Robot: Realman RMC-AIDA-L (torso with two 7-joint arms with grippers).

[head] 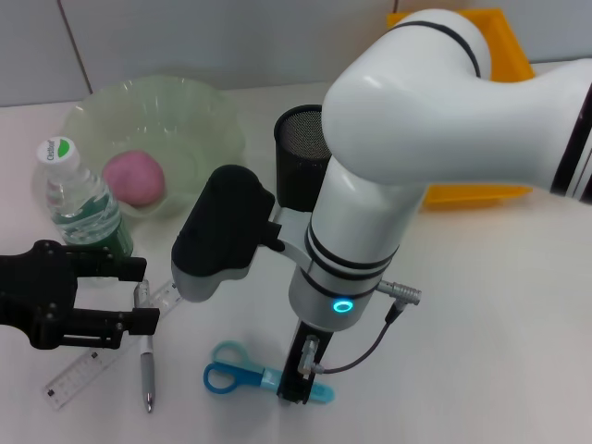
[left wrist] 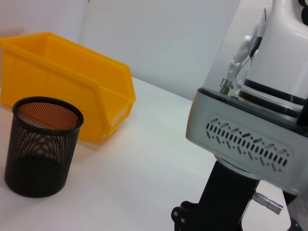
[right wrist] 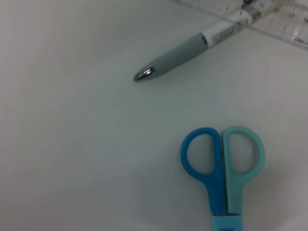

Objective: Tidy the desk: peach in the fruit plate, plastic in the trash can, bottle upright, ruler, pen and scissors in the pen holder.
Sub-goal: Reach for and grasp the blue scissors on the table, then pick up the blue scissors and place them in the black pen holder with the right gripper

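Head view: scissors [head: 242,374] flat on the white surface [head: 481,324], near and centre, blue and teal loops pointing left, sheathed blade end under the right pincer [head: 298,387]. Right pincer down over that blade end, fingers either side or on it; open a little, cannot tell whether anything is gripped. Left pincer [head: 139,294] raised at the near left, fingers parted, nothing between them, poised well above the clear ruler [head: 83,370] and the top of the pen [head: 147,370]. Pen lying across the ruler, tip toward the near edge. Water bottle [head: 79,199] upright at the far left, beside the green fruit plate [head: 199,116] with the pink peach [head: 134,178] in it. Black mesh pen holder [head: 298,153] behind the right arm, yellow bin [head: 499,55] farther right.

Left wrist view: pen holder [left wrist: 43,144] standing open-mouthed, bin [left wrist: 72,82] touching or just behind it; left fingers not shown.

Right wrist view: scissors [right wrist: 222,168] closed, handles clear of the pen [right wrist: 185,50], which crosses the ruler [right wrist: 284,24]; right fingers not shown.

Judgement: scissors light, rigid, smooth plastic, lying low against the surface, so likely to slide or pivot. Best pinched across the sheathed blades close to the pivot, then dropped blade end first into the holder.
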